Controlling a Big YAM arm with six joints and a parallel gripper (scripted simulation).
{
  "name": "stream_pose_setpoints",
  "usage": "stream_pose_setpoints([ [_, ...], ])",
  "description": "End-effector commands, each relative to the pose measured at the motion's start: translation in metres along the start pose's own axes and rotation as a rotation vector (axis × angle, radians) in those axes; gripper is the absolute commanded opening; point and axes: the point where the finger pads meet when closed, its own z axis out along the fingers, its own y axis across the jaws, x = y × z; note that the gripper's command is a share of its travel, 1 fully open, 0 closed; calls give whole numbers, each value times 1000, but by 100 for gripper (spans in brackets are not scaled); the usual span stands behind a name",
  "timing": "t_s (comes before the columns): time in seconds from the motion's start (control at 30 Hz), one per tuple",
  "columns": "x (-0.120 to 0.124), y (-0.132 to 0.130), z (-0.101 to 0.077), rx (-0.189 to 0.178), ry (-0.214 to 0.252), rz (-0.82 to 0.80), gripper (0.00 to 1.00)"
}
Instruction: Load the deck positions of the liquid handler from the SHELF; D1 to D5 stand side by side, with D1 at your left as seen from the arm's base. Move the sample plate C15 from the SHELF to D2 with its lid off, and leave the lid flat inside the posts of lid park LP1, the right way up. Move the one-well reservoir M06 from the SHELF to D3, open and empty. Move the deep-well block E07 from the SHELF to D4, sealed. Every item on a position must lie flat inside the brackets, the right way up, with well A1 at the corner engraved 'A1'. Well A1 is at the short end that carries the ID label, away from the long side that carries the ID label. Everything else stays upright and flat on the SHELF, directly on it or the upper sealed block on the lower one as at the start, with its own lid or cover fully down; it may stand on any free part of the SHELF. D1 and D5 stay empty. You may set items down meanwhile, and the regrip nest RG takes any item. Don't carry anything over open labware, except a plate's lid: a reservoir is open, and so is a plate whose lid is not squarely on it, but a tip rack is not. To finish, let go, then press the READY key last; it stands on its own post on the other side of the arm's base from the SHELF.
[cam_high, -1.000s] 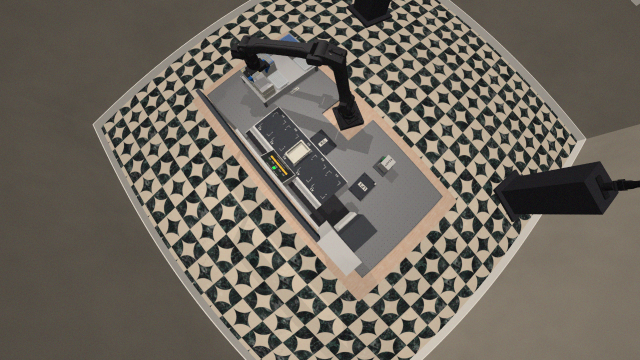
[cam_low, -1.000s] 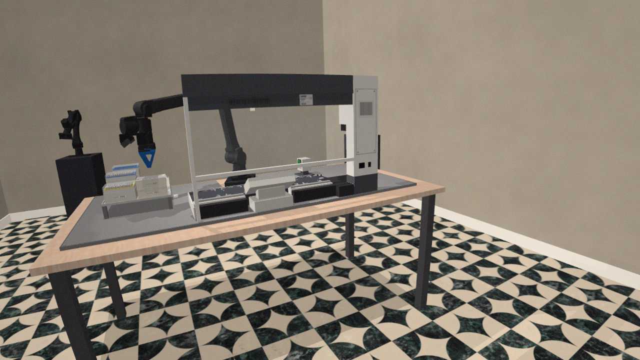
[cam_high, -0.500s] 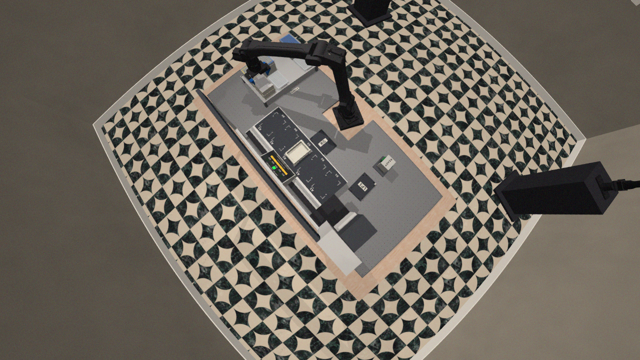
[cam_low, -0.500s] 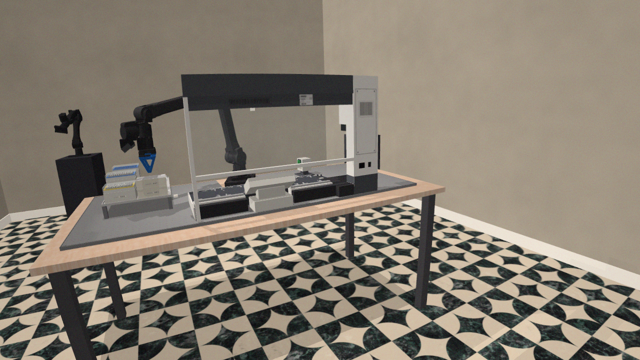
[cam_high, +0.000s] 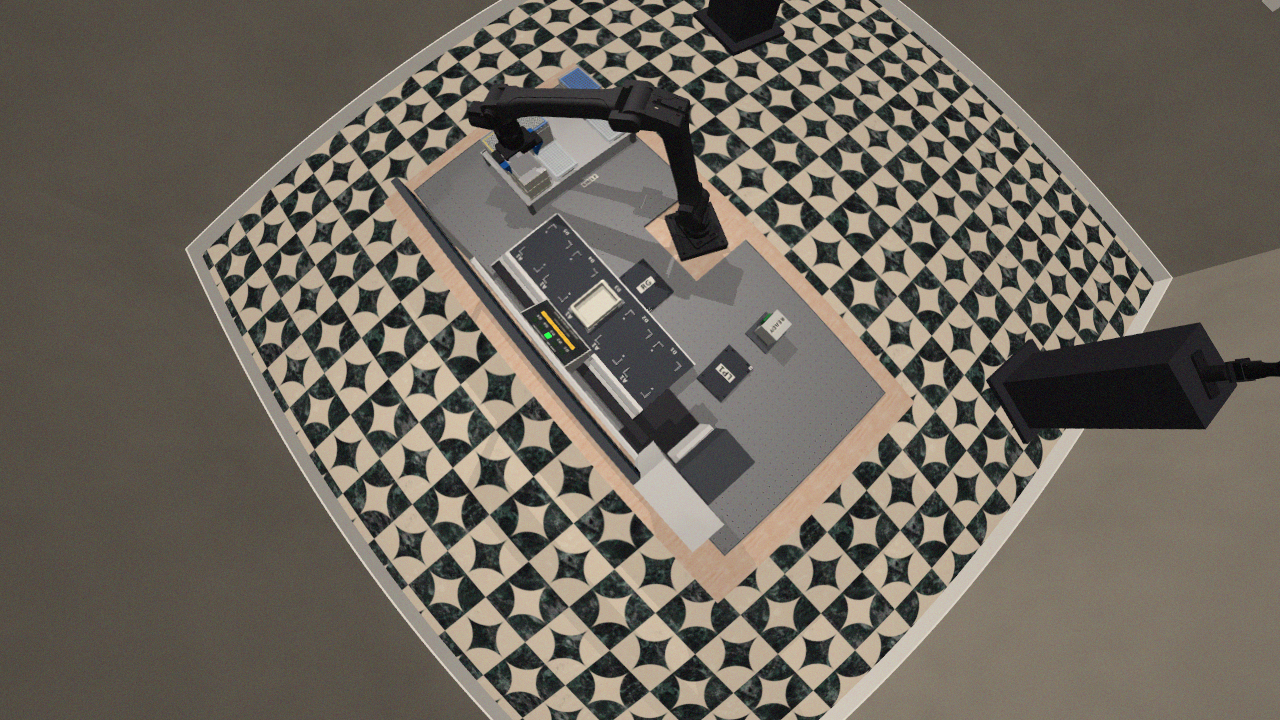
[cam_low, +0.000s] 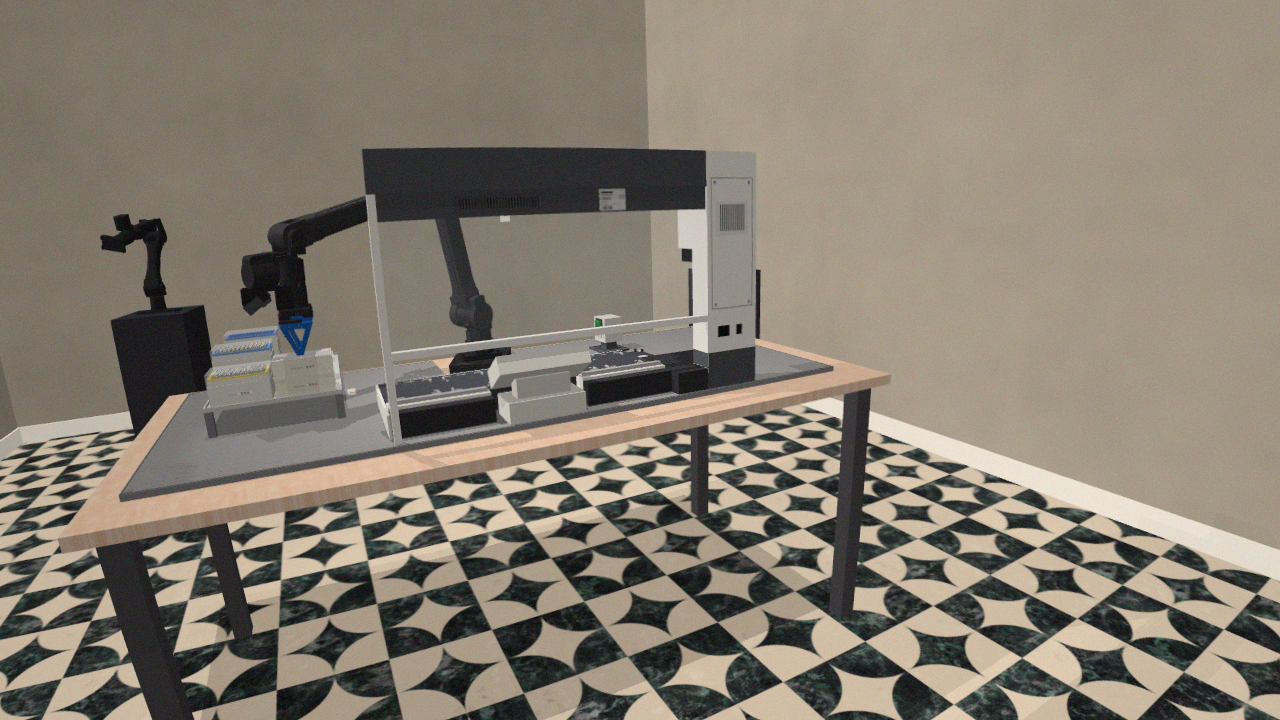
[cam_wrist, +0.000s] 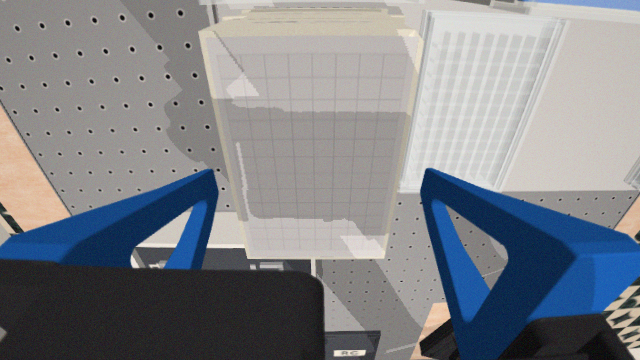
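My gripper (cam_wrist: 319, 180) is open and empty, its blue fingers on either side of a sealed deep-well block (cam_wrist: 310, 135) and a little above it. The block has a cream rim and a translucent seal over a grid of wells. It stands on the SHELF (cam_high: 559, 156), at the end nearest the deck. I cannot read its label. A clear lidded plate (cam_wrist: 475, 100) lies next to it on the shelf. The side view shows the gripper (cam_low: 296, 338) just over the block (cam_low: 307, 371). A cream open reservoir (cam_high: 597, 304) sits on the deck's middle position.
Tip racks (cam_low: 239, 362) stand on the shelf beyond the block. The liquid handler's frame post (cam_low: 380, 313) rises close by. The RG nest (cam_high: 648, 289), lid park LP1 (cam_high: 728, 368) and READY key (cam_high: 775, 327) stand on the table past the arm's base (cam_high: 698, 234).
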Motion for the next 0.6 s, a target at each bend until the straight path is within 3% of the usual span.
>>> stream_pose_setpoints([
  [0.0,-1,11,9,-6,-5,-7,100],
  [0.37,-1,11,24,-6,-5,-7,100],
  [0.4,-14,20,8,-30,-44,-10,100],
  [0.47,-2,12,27,-9,-9,-7,100],
  [0.57,-3,12,24,-9,-9,-7,100],
])
